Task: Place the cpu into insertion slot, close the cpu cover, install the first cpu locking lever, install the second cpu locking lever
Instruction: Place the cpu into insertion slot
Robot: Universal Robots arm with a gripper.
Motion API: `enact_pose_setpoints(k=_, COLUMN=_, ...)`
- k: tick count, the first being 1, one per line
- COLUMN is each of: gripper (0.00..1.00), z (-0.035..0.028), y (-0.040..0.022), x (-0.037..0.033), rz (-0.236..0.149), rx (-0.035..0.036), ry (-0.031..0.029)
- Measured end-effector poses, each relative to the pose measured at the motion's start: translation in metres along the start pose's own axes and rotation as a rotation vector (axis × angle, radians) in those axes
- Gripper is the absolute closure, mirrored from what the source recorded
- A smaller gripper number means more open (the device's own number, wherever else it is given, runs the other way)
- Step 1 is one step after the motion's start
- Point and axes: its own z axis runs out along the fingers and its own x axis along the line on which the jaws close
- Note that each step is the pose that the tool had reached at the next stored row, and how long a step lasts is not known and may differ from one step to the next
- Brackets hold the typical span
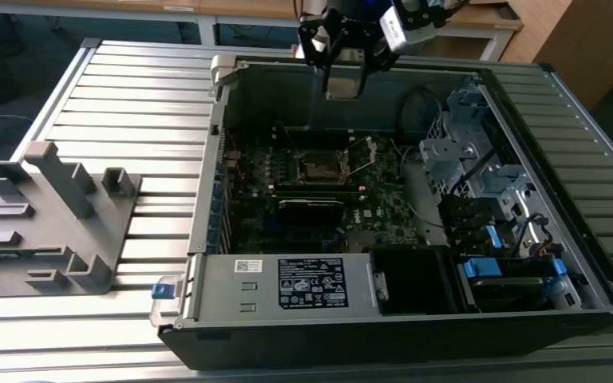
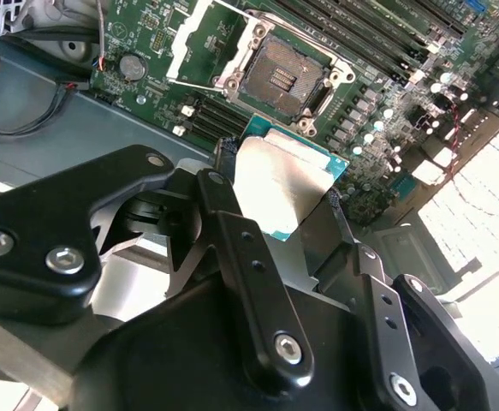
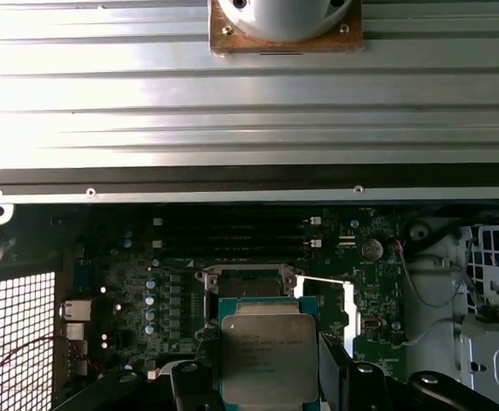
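My gripper [image 1: 344,80] hangs above the far wall of the open computer case [image 1: 205,239], shut on the cpu [image 2: 283,184]. The cpu is a small square chip with a dull grey metal top and a green rim, clamped by its edges between the two black fingers [image 3: 199,368] in both wrist views. The insertion slot [image 2: 282,77] on the motherboard lies bare and dark, some way below the cpu. The cpu cover [image 2: 199,41], a shiny metal frame, stands swung open beside the slot; in the exterior view the slot [image 1: 321,166] sits mid-board.
The case lies on a ribbed metal table [image 1: 125,88]. A grey plastic fixture [image 1: 51,215] stands at the exterior view's left. Inside the case are the power supply [image 1: 285,283], drive cages [image 1: 477,155], cables and memory slots [image 2: 360,43] around the socket.
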Motion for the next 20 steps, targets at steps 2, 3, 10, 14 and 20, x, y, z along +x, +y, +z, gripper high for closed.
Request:
enact_pose_setpoints(k=2, gripper=0.46, z=0.0032, y=-0.0003, x=0.0004, rz=0.0, rx=0.0, ry=-0.0013)
enact_pose_setpoints(k=3, gripper=0.46, z=0.005, y=-0.0005, x=0.0008, rz=0.0, rx=-0.0001, ry=-0.002)
enact_pose_setpoints(k=10, gripper=0.46, z=0.0168, y=-0.0019, x=0.0046, rz=-0.002, rx=0.0, ry=-0.0053)
enact_pose_setpoints(k=14, gripper=0.46, z=0.024, y=-0.003, x=0.0059, rz=-0.003, rx=-0.0001, ry=-0.006)
enact_pose_setpoints(k=20, gripper=0.46, z=0.0348, y=-0.0042, x=0.0071, rz=-0.004, rx=-0.0001, ry=-0.0065)
